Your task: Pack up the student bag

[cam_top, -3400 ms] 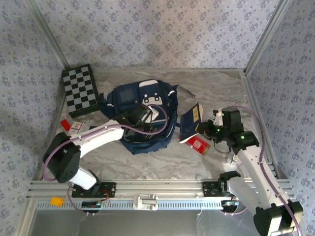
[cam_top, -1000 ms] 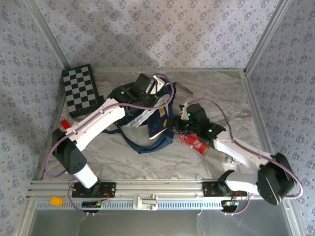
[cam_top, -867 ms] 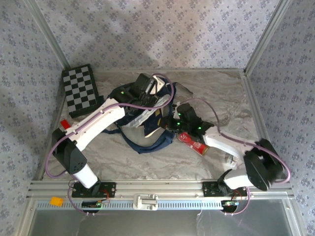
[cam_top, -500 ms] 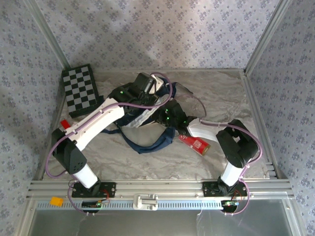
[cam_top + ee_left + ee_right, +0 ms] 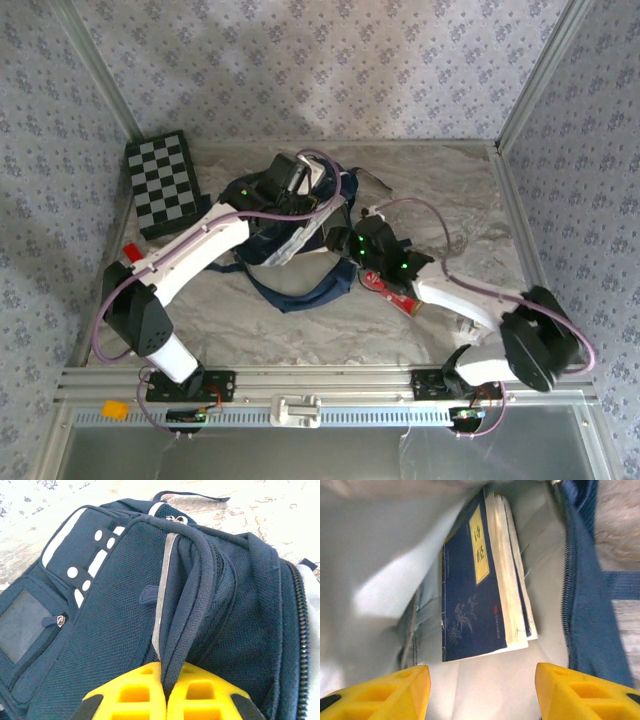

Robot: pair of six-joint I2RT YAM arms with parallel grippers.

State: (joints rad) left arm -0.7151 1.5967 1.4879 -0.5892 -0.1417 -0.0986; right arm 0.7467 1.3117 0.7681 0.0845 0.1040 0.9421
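Note:
The student bag [image 5: 335, 288] lies in the middle of the table, navy with white trim, its mouth held open. My left gripper [image 5: 298, 190] is at the bag's far top, shut on the navy edge of the bag's front flap, pinched between its yellow fingers [image 5: 135, 692]. My right gripper [image 5: 345, 240] is at the bag's open mouth on the right, and its jaws stand open [image 5: 482, 680] with nothing between them. Just beyond them a dark blue book [image 5: 470, 610] with a yellow label lies inside on the grey lining, beside the blue zip edge [image 5: 585, 605].
A red packet [image 5: 397, 292] lies on the table under the right arm. A checkerboard [image 5: 163, 183] sits at the back left, and a small red item [image 5: 132, 252] by the left wall. Metal frame posts stand at the back corners.
My right gripper carried the dark blue book into the bag's mouth, opened and let it go inside, then drew back slightly to the right. My left gripper kept holding the bag's front flap up.

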